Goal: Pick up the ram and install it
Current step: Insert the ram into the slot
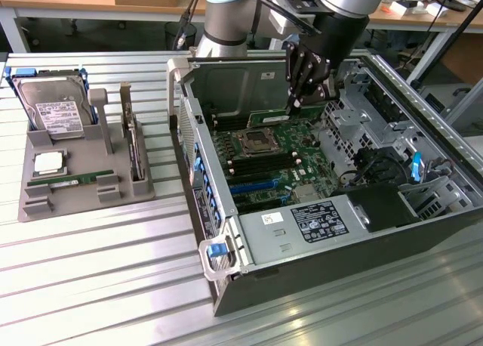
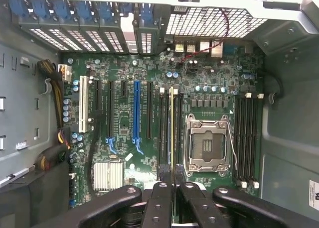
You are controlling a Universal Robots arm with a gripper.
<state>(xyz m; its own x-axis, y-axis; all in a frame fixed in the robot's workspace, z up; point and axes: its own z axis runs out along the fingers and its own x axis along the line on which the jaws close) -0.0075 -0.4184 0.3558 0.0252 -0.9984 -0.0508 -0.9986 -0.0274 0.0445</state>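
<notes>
Inside the open computer case (image 1: 226, 210), my gripper (image 1: 296, 103) is shut on the ram (image 1: 272, 119), a long green stick held on edge just above the motherboard (image 1: 264, 161). In the wrist view the ram (image 2: 172, 123) appears edge-on as a thin yellowish line running out from between my fingertips (image 2: 173, 182). It lines up with the black memory slots (image 2: 164, 128) beside the empty processor socket (image 2: 207, 146). Whether it touches a slot, I cannot tell.
A grey holder tray (image 1: 83, 199) on the exterior view's left carries a silver hard drive (image 1: 53, 108), a square processor chip (image 1: 49, 162) and another green stick (image 1: 72, 181). Case walls, a drive cage (image 1: 400, 112) and the power supply (image 1: 302, 225) surround the motherboard.
</notes>
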